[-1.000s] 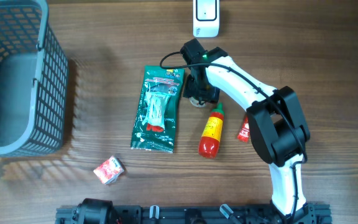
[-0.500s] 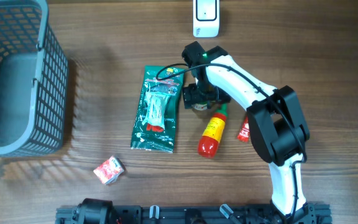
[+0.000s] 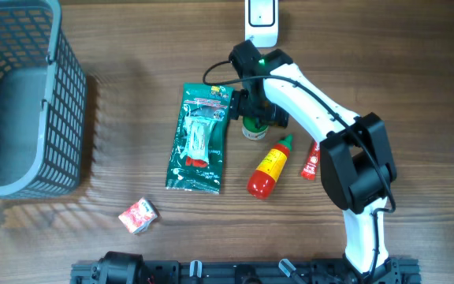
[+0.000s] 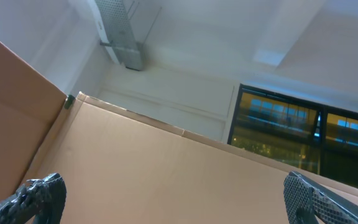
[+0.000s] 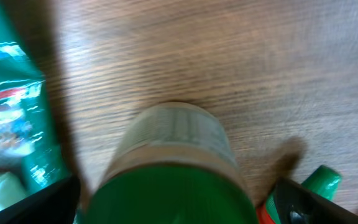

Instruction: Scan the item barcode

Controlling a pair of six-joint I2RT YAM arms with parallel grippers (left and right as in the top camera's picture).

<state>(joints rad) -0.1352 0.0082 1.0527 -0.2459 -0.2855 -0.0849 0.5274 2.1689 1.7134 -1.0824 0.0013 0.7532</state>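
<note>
Jaws of the right gripper [image 3: 255, 117] stand wide apart, open and holding nothing. It hangs over a small jar [image 3: 251, 129] with a green lid. The jar rests on the wooden table [image 3: 132, 47], just right of the green packet [image 3: 201, 138] and nearer the robot than the white scanner [image 3: 261, 20] at the far edge.

Wrist view: the jar [image 5: 173, 155] fills the middle. The right gripper [image 5: 176, 202] has its fingers [image 5: 45, 199] one on either side of it, neither pressing on it as far as can be seen. The green packet [image 5: 11, 124] shows at left.

A red sauce bottle [image 3: 268, 167] lies tilted on the wood, its green cap toward the jar, near but apart. A small red tube [image 3: 311, 162] lies beside it, partly under the arm. A red packet [image 3: 138, 214] sits alone toward the front. A grey mesh basket [image 3: 22, 95] stands at the left edge.

The left gripper [image 4: 179, 199] is likewise open, with one finger in each lower corner and nothing between them (its camera looks up at a ceiling and a tan panel, with no table in sight).
</note>
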